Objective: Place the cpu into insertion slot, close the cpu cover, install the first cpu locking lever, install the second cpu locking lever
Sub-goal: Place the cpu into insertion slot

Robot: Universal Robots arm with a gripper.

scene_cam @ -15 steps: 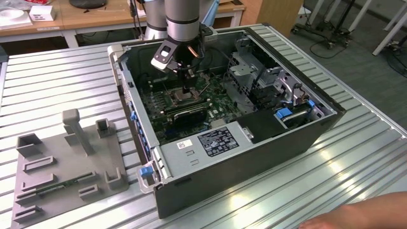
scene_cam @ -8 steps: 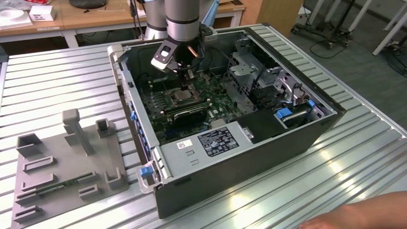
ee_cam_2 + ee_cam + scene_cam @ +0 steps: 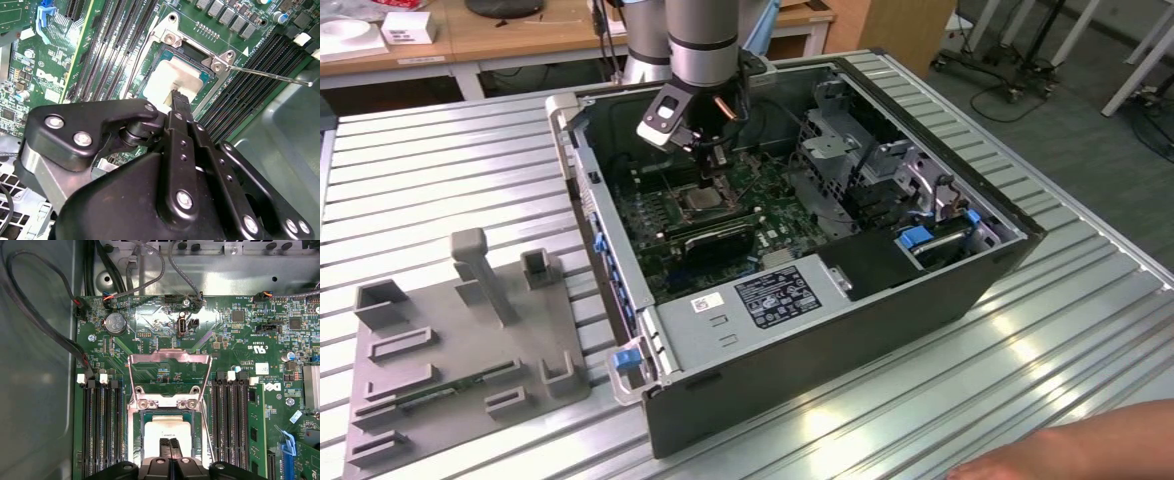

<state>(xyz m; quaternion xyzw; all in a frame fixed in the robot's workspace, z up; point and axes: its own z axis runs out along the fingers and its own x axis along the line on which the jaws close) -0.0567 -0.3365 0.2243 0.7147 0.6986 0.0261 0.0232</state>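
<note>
In the exterior view the arm reaches into the open computer case (image 3: 854,330), with the gripper (image 3: 708,183) low over the insertion slot (image 3: 700,207) and the case walls standing around it. A grey tray (image 3: 454,340) lies on the table (image 3: 454,150), well apart on the exterior view's left

In the second wrist view the fingers (image 3: 181,107) are pressed narrow together, holding nothing. Their tips are at or just above the cpu (image 3: 167,80), which lies flat in the slot. A thin lever (image 3: 270,75) juts free beside it

In the first wrist view the cpu cover (image 3: 168,358) is flipped open beyond the cpu, and memory slots (image 3: 105,425) flank both sides
</note>
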